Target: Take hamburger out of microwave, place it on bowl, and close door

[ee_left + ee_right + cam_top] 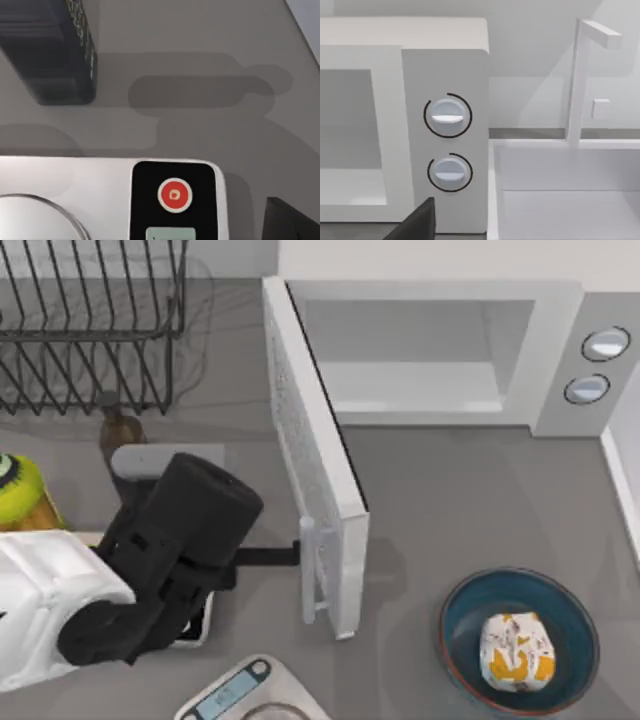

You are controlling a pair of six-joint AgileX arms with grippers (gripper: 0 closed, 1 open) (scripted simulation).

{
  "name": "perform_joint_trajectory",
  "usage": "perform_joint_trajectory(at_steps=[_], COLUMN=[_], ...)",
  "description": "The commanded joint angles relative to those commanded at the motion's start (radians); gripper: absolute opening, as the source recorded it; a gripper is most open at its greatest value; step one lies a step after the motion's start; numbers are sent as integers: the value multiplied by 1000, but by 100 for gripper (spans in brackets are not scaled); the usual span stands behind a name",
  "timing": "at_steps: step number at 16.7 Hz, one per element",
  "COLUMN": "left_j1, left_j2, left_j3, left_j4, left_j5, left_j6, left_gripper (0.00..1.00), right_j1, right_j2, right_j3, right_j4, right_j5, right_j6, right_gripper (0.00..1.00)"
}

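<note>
Microwave (440, 350) at the desk's (450, 510) back, door (315, 470) swung open toward the front, hamburger (516, 649) in bowl (520, 640) front right, rack (90, 320) back left, scale (250, 695) at front.

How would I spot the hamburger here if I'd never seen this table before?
Start at the large white boxy microwave along the back, its tall white door swung open. In front of it, toward the table's right, sits a round teal-blue bowl. The hamburger is the small white-wrapped bundle with orange-yellow patches inside it.
</note>
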Motion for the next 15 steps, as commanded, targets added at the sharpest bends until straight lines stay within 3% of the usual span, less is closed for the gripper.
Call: perform_joint_trajectory(at_steps=[4,10,15], left_j1=[-139,-156,-256], left_j2=[134,156,331], left_j3=[116,140,352], left_j4=[-35,-46,-135], left_j5=[-85,-95,-148], left_j6=[-122,-142,-244], left_gripper=[0,0,0], right_j1=[0,0,0], right_j2=[0,0,0], right_j3=[0,0,0], right_j4=[0,0,0], right_j5=[0,0,0], right_j6=[0,0,0], right_gripper=[100,100,100])
